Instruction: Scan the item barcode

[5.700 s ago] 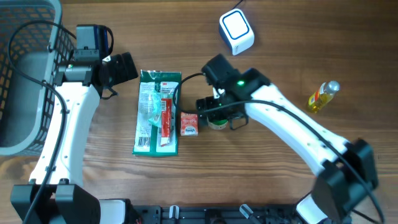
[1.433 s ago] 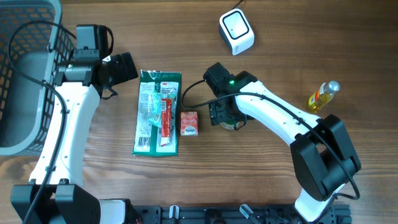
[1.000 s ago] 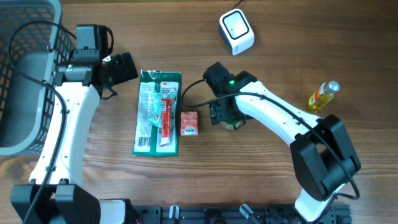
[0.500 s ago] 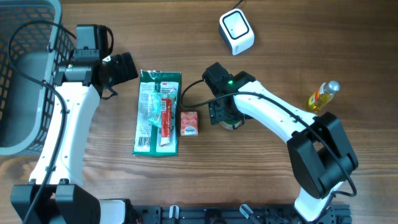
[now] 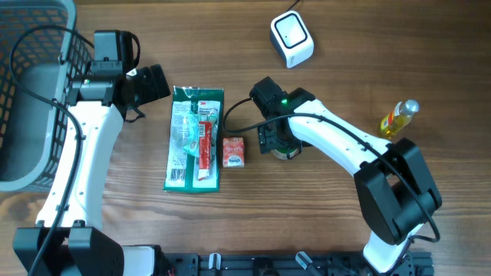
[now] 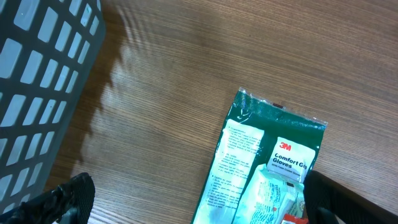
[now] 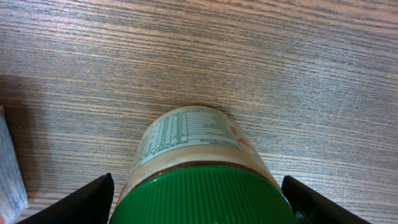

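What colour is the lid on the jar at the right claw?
Green lid, clearest in the right wrist view.

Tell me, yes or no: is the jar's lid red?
No, the jar under the right wrist camera has a green ribbed lid.

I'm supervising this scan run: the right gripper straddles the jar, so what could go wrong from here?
The right gripper straddles the jar below its green lid; the jar might slip or tilt when lifted. The small red box lies close beside the jar; a finger could nudge it.
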Robot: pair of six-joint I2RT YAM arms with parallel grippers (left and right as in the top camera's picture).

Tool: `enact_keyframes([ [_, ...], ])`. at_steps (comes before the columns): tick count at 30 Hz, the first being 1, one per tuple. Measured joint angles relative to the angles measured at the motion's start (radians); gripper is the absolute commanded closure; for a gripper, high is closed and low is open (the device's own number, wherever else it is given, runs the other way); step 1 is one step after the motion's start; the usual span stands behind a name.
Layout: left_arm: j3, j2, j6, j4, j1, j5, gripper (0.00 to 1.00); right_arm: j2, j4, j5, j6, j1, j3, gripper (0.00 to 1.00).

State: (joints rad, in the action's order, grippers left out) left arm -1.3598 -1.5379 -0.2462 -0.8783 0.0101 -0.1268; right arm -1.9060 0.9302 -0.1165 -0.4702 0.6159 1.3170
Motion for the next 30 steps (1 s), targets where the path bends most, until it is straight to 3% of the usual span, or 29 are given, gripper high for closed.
enact_keyframes([
  [30, 0.000, 0.000, 0.000, 0.000, 0.000, 0.000, 0.00, 0.000, 0.003, 0.001, 0.000, 0.000, 0.000, 0.18],
])
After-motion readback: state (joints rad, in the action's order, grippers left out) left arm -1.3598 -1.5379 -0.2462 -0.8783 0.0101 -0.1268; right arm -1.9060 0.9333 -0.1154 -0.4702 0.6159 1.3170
